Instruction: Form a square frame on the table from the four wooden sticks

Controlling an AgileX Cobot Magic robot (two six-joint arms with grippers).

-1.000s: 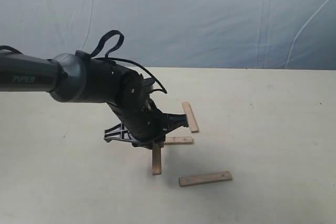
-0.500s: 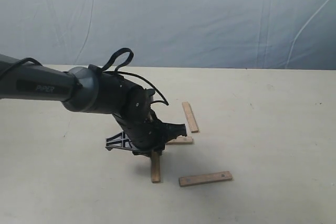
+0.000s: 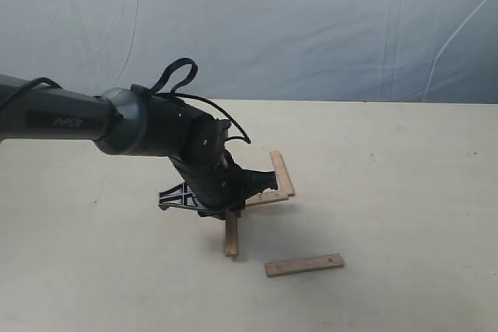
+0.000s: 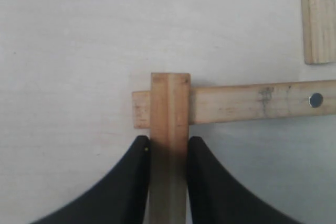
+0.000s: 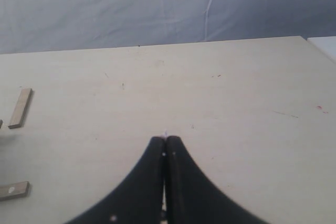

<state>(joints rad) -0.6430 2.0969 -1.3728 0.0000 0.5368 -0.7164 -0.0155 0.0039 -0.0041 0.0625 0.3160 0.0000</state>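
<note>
Entry: corner joint, left gripper (image 4: 169, 148) clamped on held stick (image 4: 170, 95).
Your held stick's end lay square across the crosswise stick (image 4: 252, 103), lifted off the table with it; right gripper (image 5: 166, 142) closed, empty, well apart.

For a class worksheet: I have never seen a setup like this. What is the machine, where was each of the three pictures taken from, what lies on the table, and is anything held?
It is a robot with two arms, each ending in a two-fingered gripper. The wide picture comes from a camera off the arms and shows the left arm over a pale table. The other two come from cameras on the wrists. The left gripper is shut on a first stick of wood, whose end lies across a second stick; a third stick lies nearby, a fourth stick farther off. The right gripper is shut on nothing.
</note>
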